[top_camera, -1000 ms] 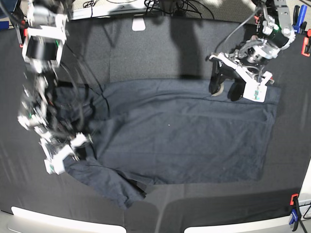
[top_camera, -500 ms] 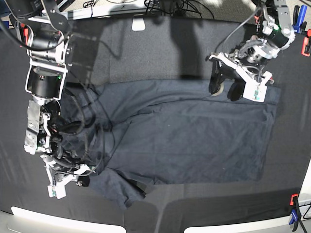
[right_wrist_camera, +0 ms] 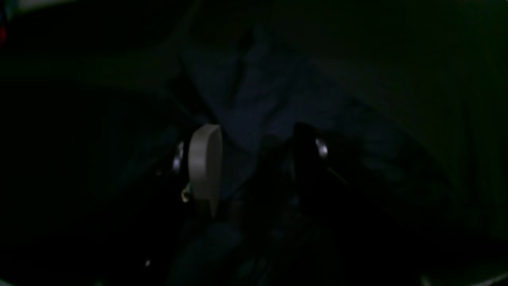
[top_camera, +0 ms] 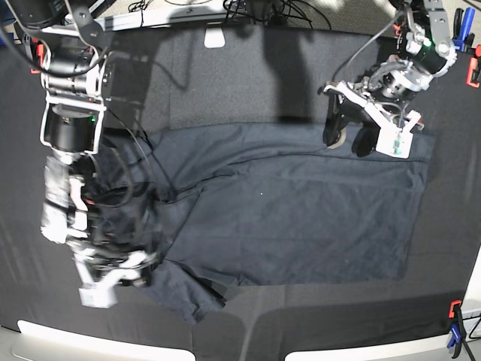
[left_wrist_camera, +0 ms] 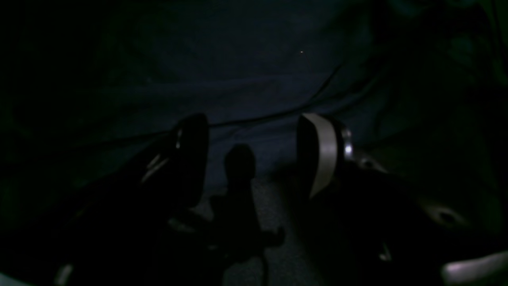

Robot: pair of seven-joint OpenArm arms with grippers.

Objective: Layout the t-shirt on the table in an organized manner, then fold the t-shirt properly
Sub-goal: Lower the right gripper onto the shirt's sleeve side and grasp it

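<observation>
The dark grey t-shirt (top_camera: pixel 301 218) lies spread across the black table (top_camera: pixel 248 83), its left end bunched and creased. My left gripper (top_camera: pixel 349 141) hovers open over the shirt's far right corner. In the left wrist view, the left gripper (left_wrist_camera: pixel 254 155) has its jaws wide apart above the shirt's edge (left_wrist_camera: pixel 238 83), holding nothing. My right gripper (top_camera: pixel 124 272) is blurred at the shirt's near left end. In the right wrist view, the right gripper (right_wrist_camera: pixel 254 159) has its pale pad (right_wrist_camera: pixel 204 167) and dark finger well apart, with shirt fabric (right_wrist_camera: pixel 254 107) lying under them.
Orange and blue clamps sit at the far right (top_camera: pixel 473 71), near right (top_camera: pixel 455 331) and far left (top_camera: pixel 34 56) corners. A white object (top_camera: pixel 215 36) lies at the back edge. The right arm's black cables (top_camera: pixel 150 162) trail over the shirt's left part.
My right arm swung toward the table's front edge along the shirt's left end, and the fabric there has shifted and bunched. Its jaws now stand apart. The left arm has not moved.
</observation>
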